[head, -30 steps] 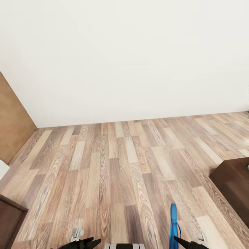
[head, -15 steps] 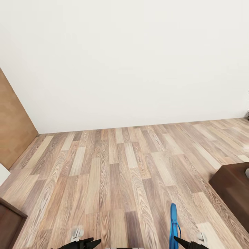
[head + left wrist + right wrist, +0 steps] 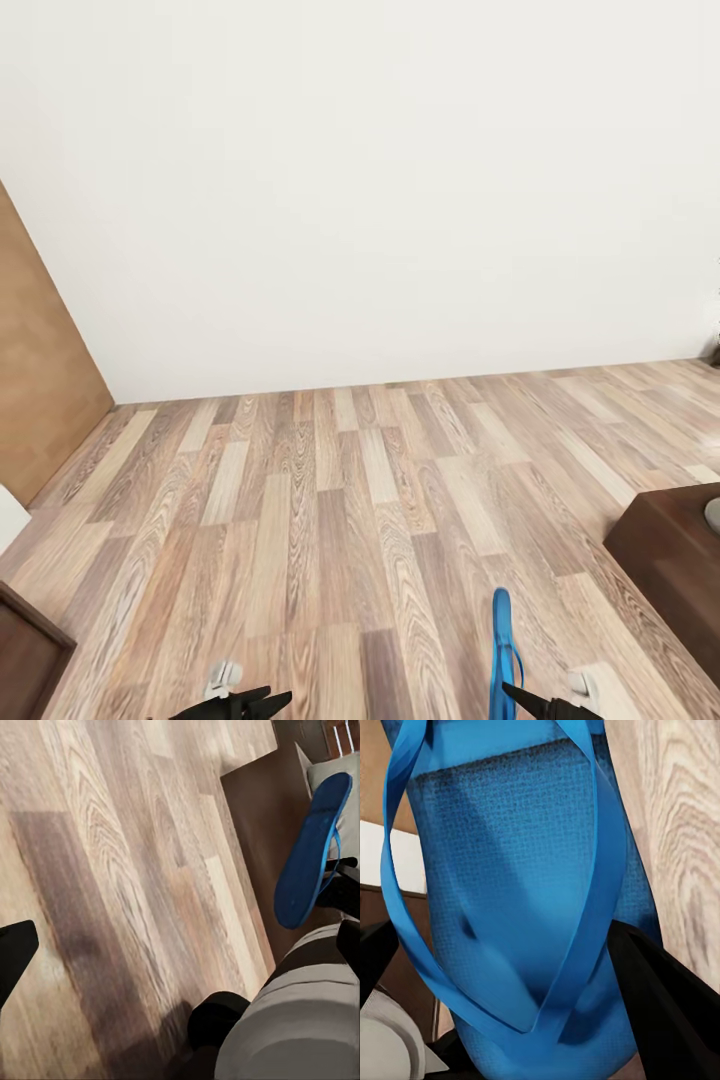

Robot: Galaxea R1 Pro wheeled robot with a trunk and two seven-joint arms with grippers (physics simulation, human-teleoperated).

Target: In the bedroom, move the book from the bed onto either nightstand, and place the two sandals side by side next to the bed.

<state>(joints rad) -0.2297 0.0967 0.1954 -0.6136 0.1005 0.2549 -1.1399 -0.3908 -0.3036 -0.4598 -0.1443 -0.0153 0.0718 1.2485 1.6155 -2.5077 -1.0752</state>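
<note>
One bright blue sandal hangs over the wooden floor at the bottom of the head view, heel pointing away from me. My right gripper is shut on its near end. In the right wrist view the sandal sits close up with its thong straps across it, black fingers on either side. The left wrist view also catches this sandal from the side. My left gripper hovers low over the floor, open and holding nothing. Part of the bed shows at the right; the book, the nightstand and the other sandal are out of view.
A bare white wall stands ahead, with a brown door at the left. A dark brown wooden furniture corner juts in at the right, another at the lower left. Plank floor lies between.
The whole head view has slid downward, so the camera has tilted up or moved. The sandal stays in my right gripper, and both grippers keep their places in the picture.
</note>
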